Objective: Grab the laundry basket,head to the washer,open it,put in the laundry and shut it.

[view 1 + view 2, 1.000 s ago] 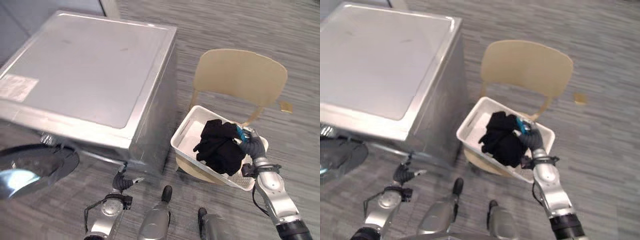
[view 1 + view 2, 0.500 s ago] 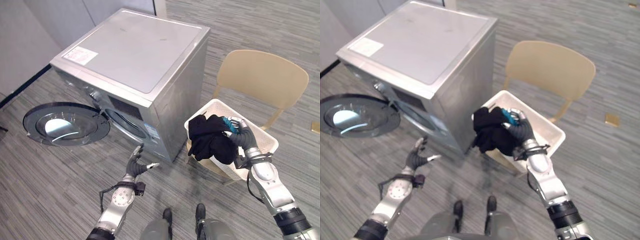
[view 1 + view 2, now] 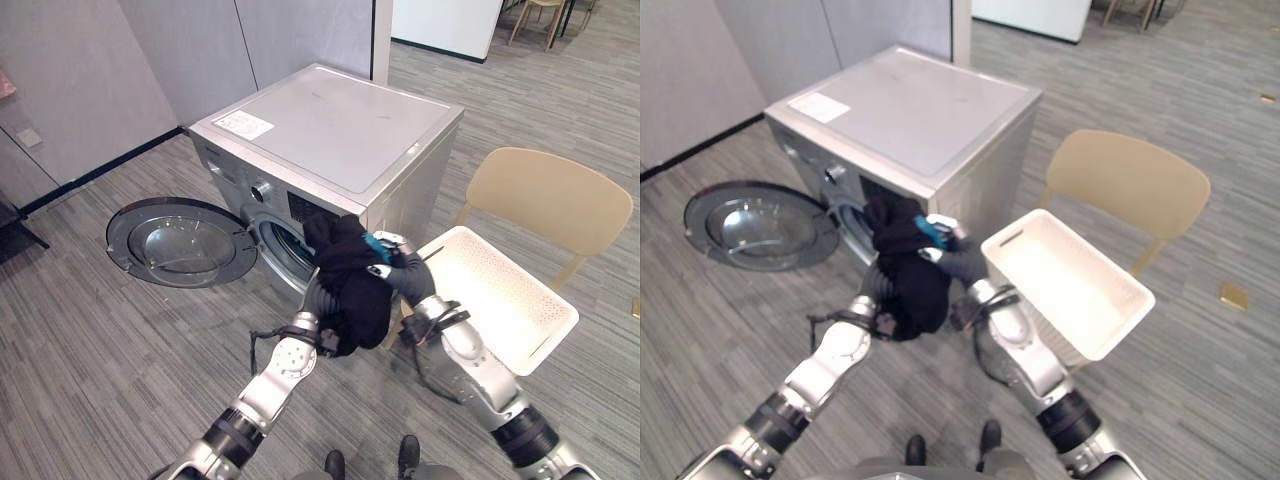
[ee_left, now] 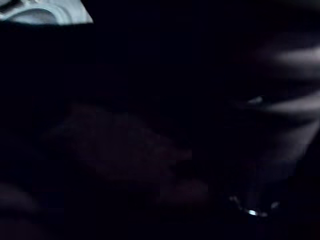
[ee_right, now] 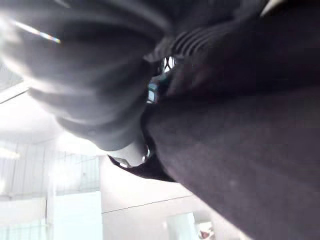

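You have the bundle of black laundry (image 3: 349, 283) held up between both hands, just in front of the washer (image 3: 335, 150), whose round door (image 3: 180, 240) hangs wide open beside the drum opening (image 3: 287, 252). Your right hand (image 3: 408, 276) has its fingers curled round the cloth. Your left hand (image 3: 316, 300) is tucked behind the bundle, so you cannot tell its fingers' state. The white laundry basket (image 3: 500, 305) sits on the beige chair (image 3: 548, 199), with no clothes in it.
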{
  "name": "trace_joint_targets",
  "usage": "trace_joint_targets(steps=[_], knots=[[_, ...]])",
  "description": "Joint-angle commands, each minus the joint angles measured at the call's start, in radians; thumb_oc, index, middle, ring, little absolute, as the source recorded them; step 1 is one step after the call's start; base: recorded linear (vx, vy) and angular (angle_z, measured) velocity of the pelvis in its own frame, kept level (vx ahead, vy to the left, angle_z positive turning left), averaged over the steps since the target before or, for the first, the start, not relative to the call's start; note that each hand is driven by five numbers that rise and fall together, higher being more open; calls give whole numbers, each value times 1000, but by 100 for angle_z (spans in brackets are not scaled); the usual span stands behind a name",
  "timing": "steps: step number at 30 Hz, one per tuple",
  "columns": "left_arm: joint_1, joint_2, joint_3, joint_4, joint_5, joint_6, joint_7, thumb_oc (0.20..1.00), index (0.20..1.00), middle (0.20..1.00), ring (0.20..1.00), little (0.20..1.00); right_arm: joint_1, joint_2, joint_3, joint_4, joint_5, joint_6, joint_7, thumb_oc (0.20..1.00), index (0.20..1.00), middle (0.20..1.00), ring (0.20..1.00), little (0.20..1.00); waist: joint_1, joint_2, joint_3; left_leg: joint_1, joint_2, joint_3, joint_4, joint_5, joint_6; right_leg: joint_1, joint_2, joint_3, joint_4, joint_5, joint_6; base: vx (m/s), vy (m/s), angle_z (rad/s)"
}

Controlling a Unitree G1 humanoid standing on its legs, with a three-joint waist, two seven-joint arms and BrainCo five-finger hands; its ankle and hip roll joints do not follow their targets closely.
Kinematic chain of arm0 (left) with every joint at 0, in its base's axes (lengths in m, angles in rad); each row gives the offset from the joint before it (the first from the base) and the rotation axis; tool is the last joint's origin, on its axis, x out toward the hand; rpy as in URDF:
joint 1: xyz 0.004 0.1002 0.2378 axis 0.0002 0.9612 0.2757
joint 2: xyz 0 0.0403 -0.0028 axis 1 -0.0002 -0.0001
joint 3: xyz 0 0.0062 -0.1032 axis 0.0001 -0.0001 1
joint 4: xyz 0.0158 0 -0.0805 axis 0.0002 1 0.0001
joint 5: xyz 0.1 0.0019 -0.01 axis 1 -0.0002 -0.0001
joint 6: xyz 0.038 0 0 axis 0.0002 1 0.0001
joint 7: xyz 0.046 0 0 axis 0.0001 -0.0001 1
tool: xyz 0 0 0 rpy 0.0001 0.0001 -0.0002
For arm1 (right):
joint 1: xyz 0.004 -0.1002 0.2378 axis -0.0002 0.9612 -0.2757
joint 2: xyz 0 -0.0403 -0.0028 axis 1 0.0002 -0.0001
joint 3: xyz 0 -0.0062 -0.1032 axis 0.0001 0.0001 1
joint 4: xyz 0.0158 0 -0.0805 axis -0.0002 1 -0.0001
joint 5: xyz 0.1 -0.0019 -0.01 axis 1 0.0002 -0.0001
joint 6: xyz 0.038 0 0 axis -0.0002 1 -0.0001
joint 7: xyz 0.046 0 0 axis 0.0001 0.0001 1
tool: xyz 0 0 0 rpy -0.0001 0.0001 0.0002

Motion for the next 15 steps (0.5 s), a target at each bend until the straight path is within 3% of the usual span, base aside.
trace_joint_targets(steps=[1,3,4,5,11,12,13,15], knots=[[-109,-45,-18,34,21,-70,77,200,200,200,200,200,-68,30,13,-46,97,-80,23,200,200,200,200,200,-7,-43,-46,-20,-21,-15,-32,-23,-30,120,24,15,-41,-121,58,-19,30,2],[-111,-34,-11,20,31,-75,88,200,200,200,200,200,-65,16,26,-45,103,-72,31,200,200,200,200,200,-6,-43,-47,-18,-22,-15,-32,-24,-30,120,22,17,-45,-115,60,-10,17,2],[-106,-27,-6,13,33,-77,88,200,200,200,200,200,-61,8,28,-48,104,-65,36,498,498,498,498,498,-5,-44,-49,-16,-23,-13,-32,-25,-29,122,21,18,-48,-113,62,0,0,0],[-98,-18,4,6,36,-76,87,200,200,200,200,200,-56,-4,27,-49,100,-61,39,1000,1000,1000,1000,1000,-5,-44,-51,-12,-22,-13,-32,-26,-28,125,20,19,-52,-111,62,0,0,0],[-5,33,93,-30,18,-80,54,200,200,200,200,200,-4,-99,-31,-59,44,-27,67,1000,1000,1000,1000,1000,1,-46,-62,-7,-22,-3,-32,-30,-28,140,16,21,-74,-97,68,-2,2,-3],[62,62,152,-40,6,-80,23,200,200,200,200,200,50,-169,-106,-75,-48,-20,74,1000,1000,1000,1000,1000,-1,-47,-65,-5,-23,-1,-32,-29,-28,144,17,22,-79,-94,70,0,0,0],[64,62,152,-42,5,-80,22,200,200,200,200,200,53,-170,-106,-77,-49,-19,73,1000,1000,1000,1000,1000,-1,-47,-66,-5,-23,-1,-32,-29,-28,145,17,22,-80,-94,70,0,0,0],[163,81,235,-40,-11,-76,-6,200,200,200,200,200,146,-232,-222,-97,-193,-32,62,1000,1000,1000,1000,1000,-5,-44,-63,-6,-22,-1,-32,-30,-25,143,17,28,-81,-92,73,0,0,0]])
